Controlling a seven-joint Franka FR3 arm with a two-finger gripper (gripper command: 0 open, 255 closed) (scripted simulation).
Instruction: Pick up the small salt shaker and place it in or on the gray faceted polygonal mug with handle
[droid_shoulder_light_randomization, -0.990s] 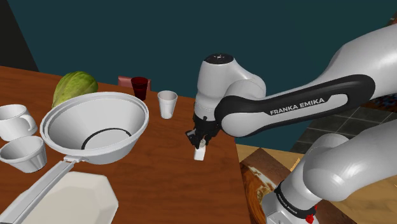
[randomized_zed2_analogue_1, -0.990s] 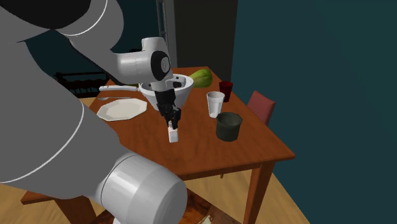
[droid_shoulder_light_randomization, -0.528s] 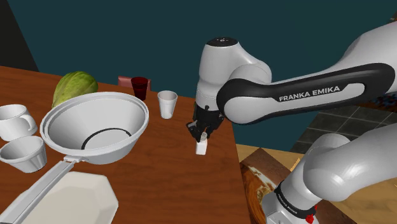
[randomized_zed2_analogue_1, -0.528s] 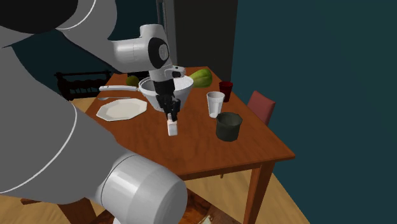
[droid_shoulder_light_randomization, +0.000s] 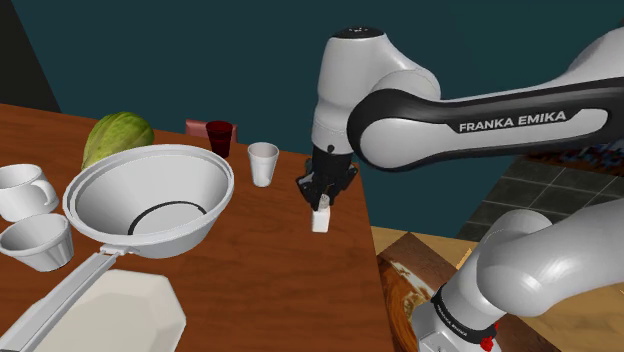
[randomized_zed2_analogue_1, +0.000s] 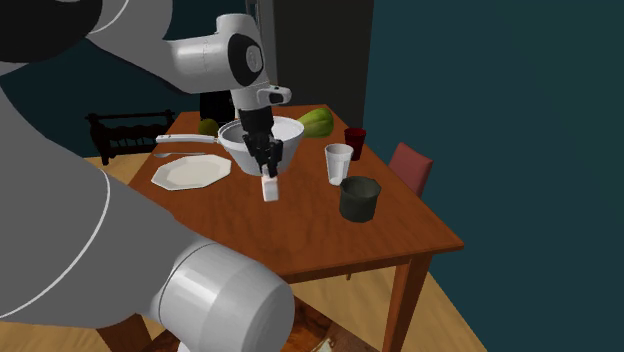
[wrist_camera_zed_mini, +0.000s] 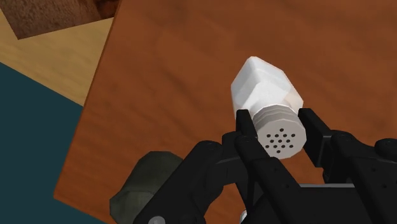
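Shoulder view: tool (droid_shoulder_light_randomization: 325, 192) grips shaker (droid_shoulder_light_randomization: 321, 221) by its cap, body hanging clear of tabletop (droid_shoulder_light_randomization: 280, 280), ready for carrying.
Second exterior view: mug (randomized_zed2_analogue_1: 359, 198) stands upright, well apart, mouth open to receive.
Wrist view: 2 fingers (wrist_camera_zed_mini: 243, 130) pinch the perforated cap, steadying it.

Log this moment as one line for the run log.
gripper: shut on salt shaker | shaker: held over table | mug: on table, not yet reached
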